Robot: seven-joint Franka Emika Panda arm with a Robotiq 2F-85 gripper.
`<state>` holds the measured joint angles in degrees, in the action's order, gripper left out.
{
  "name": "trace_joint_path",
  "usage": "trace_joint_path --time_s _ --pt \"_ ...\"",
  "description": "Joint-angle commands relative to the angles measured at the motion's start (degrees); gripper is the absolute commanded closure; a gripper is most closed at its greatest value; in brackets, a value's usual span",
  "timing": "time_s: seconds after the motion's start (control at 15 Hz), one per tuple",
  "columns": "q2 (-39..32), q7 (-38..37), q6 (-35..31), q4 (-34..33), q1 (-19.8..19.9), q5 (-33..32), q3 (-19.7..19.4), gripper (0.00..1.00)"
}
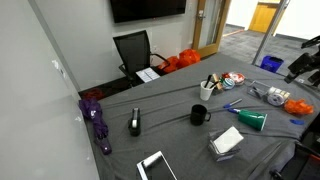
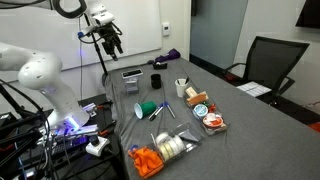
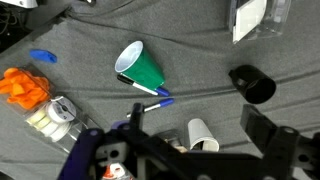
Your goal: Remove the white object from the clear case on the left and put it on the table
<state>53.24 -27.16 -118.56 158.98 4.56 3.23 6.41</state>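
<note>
Looking through the wrist view, you have the green cup (image 3: 142, 65) left of the black mug (image 3: 252, 83). Your hand (image 3: 190, 140) hangs high over the bench (image 3: 90, 40) on the mug's near side, jaws spread wide and empty. Just beyond the mug sits the clear case (image 3: 278, 12), with the white object (image 3: 250, 18) inside it. The frame edge cuts it, so you cannot read its long axis. Judge on travelling forward, then down.
</note>
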Motion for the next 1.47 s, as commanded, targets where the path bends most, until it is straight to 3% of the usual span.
trace_joint_path --time_s 0.0,0.47,0.87,1.07,1.4 --pt "-3.35 -0.96 -5.49 0.29 1.49 2.42 0.28 0.0" --pt "-8.98 -0.36 -9.05 0.28 -0.04 6.25 -0.54 0.0" --pt "-17.0 8.89 -19.65 0.29 -5.5 12.02 -2.85 0.0" --pt "-20.09 14.01 -21.86 0.28 -8.56 15.46 -5.07 0.0" --pt "-19.8 11.0 -20.25 0.22 -7.15 13.98 -3.62 0.0"
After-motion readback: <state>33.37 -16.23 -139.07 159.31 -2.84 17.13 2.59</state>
